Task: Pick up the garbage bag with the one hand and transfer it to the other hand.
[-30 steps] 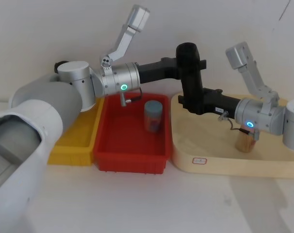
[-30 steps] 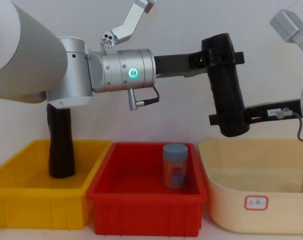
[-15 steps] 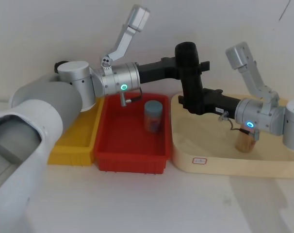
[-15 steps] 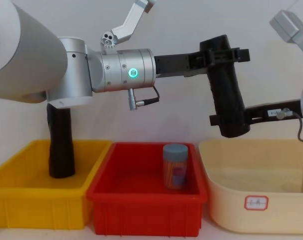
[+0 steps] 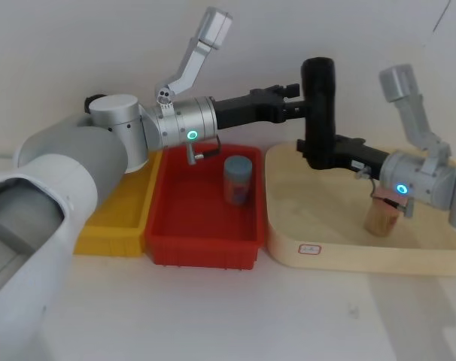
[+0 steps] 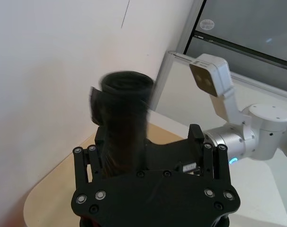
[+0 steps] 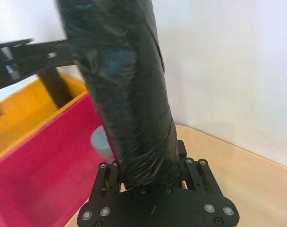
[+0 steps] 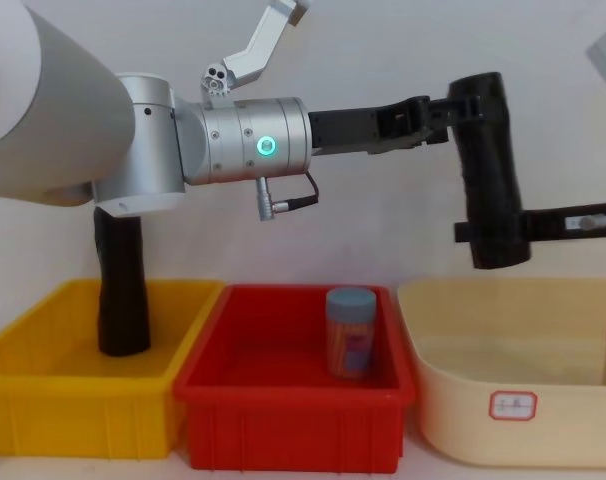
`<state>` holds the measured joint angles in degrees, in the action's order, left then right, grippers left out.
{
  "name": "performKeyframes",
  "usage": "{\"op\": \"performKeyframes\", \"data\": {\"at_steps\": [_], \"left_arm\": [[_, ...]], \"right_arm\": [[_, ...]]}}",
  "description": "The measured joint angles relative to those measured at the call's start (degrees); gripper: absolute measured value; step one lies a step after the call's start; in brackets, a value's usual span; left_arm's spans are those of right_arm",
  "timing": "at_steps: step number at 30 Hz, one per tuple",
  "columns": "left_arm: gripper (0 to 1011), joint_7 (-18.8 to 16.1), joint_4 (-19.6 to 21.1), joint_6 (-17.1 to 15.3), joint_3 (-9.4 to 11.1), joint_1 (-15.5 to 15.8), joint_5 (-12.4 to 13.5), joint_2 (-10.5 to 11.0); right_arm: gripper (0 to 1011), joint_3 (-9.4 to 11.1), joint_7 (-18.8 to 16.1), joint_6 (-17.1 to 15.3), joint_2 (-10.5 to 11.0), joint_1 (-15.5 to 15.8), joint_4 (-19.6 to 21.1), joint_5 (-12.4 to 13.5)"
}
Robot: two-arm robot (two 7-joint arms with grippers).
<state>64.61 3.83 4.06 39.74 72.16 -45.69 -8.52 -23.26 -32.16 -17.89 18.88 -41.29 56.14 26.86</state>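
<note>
Reaching out over the red bin [image 5: 202,248], the left arm holds level, its green ring lit. The yellow bin [image 5: 111,241] sits just left of the red bin and holds a second black roll [image 8: 121,290]. The cream tray [image 5: 348,259] sits just right of the red bin.

The garbage bag [image 5: 319,105] stands nearly upright in the air, up and to the right of the red bin, above the near-left part of the cream tray. A moment ago it hung closer to the red bin with both tools around it. It has since shifted right, away from the left arm.

The right tool [image 5: 317,156] pinches the roll near its lower end. The left tool [image 5: 294,101] is spread, its fingertips just beside the roll's upper part and no longer clasping it.

By my reading, the handover is essentially done: the weight now rests with the blue-ringed arm alone, and only a clean withdrawal of the left tool remains.

A blue-lidded jar [image 5: 238,180] stands inside the red bin, and a pink-lidded one stands in the cream tray.
</note>
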Motion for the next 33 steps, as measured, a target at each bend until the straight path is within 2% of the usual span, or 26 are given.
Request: {"op": "performKeyframes", "data": {"at_steps": [9,16,21,30,33], "left_arm": [[1001,-0.01,0.0,0.0,0.0,0.0,0.0,0.0],[1001,-0.01,0.0,0.0,0.0,0.0,0.0,0.0],[1001,-0.01,0.0,0.0,0.0,0.0,0.0,0.0],[1001,-0.01,0.0,0.0,0.0,0.0,0.0,0.0],[1001,-0.01,0.0,0.0,0.0,0.0,0.0,0.0]], "right_arm": [[557,4.4,1.08,-0.16,-0.35,-0.23,-5.0,4.44],[557,6.75,-0.29,0.99,0.29,0.11,-7.54,7.13],[557,7.15,-1.52,2.38,1.09,1.17,-6.89,7.72],[557,6.56,-4.26,6.18,3.22,3.97,-2.31,7.52],[646,6.2,-4.95,7.29,3.95,4.91,-0.37,7.18]]}}
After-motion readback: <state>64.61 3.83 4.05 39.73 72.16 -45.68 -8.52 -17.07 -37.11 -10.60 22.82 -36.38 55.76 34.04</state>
